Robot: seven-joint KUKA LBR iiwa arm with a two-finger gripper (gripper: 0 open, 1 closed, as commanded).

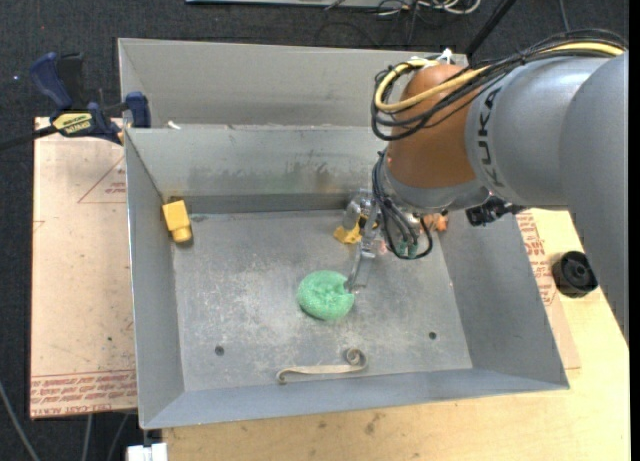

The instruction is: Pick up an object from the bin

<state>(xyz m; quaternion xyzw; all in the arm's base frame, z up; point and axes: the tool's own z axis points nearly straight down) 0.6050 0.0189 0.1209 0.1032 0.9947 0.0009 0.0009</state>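
Your gripper (pixel 356 279) hangs at the far right edge of the green spongy lump (pixel 325 298) in the middle of the bin (pixel 220 299), and whether its jaws are spread or closed cannot be told; a grip this far off-centre may catch only a corner, so the lump could slip free.

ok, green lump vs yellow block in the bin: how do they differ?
The green lump is rounded and fuzzy-edged; the yellow block is smaller and boxy. The lump lies mid-floor beside the gripper; the block sits in the far left corner, away from it. Both rest loose on the bin floor.
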